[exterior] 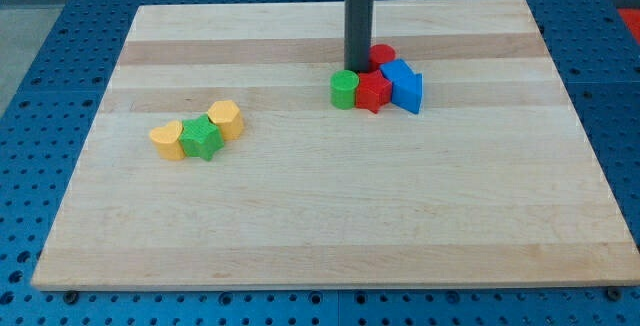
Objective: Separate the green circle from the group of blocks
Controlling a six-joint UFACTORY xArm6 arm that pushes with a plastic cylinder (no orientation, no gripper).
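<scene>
**Tip behind the cluster, green circle on its left edge**

Wooden board [300, 216] on a blue perforated table [40, 66], 1 camera view. No jaws on this rig, just a dark rod, so nothing to tell about jaw state.

My tip [357, 67] sits upper centre of the frame, right of middle, just above the group as seen in the view. Its end is at the back of the green circle [345, 89] and red star [373, 92], partly hidden behind them, so contact with either cannot be told. The red cylinder [383, 55] is just to the tip's right, looks touching or nearly so.

Task group, 5 blocks, upper centre-right: green circle on the view's left edge of the cluster, touching the red star on its right. Two blue blocks, angular, exact shapes unclear, press against the red star's right side. Red cylinder behind, between rod and blue blocks.

The green circle's left and lower sides are open board; its right is blocked by the red star, its top by the rod.

2nd group, left of centre, well apart: yellow block [168, 139], green star [202, 138], yellow block [226, 119] in a diagonal row, touching.
</scene>
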